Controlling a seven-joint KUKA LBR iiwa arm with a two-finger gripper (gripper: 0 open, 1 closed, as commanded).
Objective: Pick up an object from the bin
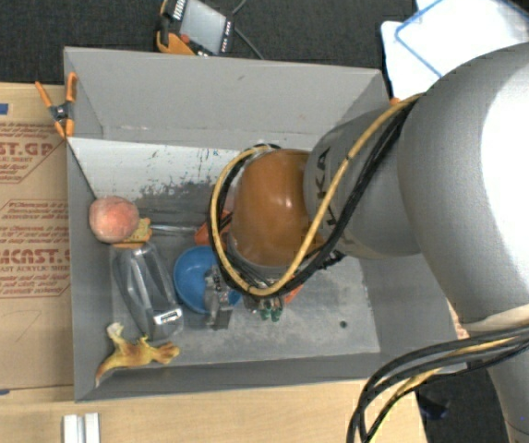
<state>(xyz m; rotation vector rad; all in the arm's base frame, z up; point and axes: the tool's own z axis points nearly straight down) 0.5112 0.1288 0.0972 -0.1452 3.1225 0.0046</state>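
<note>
The grey arm (467, 183) hid most of its claw (220, 305), open or closed I could not tell, touching a smooth, round blue thing (190, 280) on the middle of the bin (135, 160) floor, a clear bottle (144, 289) just beside it.

Even, fairly bright light falls from overhead on a grey bin (227, 86). Its floor is the palest part, and its left wall is a darker grey. The arm (467, 183), at the right, carries a broad soft sheen along its upper casing. Its orange cover (269, 206) shows a dull highlight near the top and darkens toward its lower edge. Beneath the arm the bin floor lies in soft-edged shadow, deepest around a blue bowl (188, 275). A clear bottle (144, 289) catches small white glints. A peach ball (114, 218) is lit on top and shaded below. White paper (458, 26) beyond the bin glares almost blank against black surroundings.
</note>
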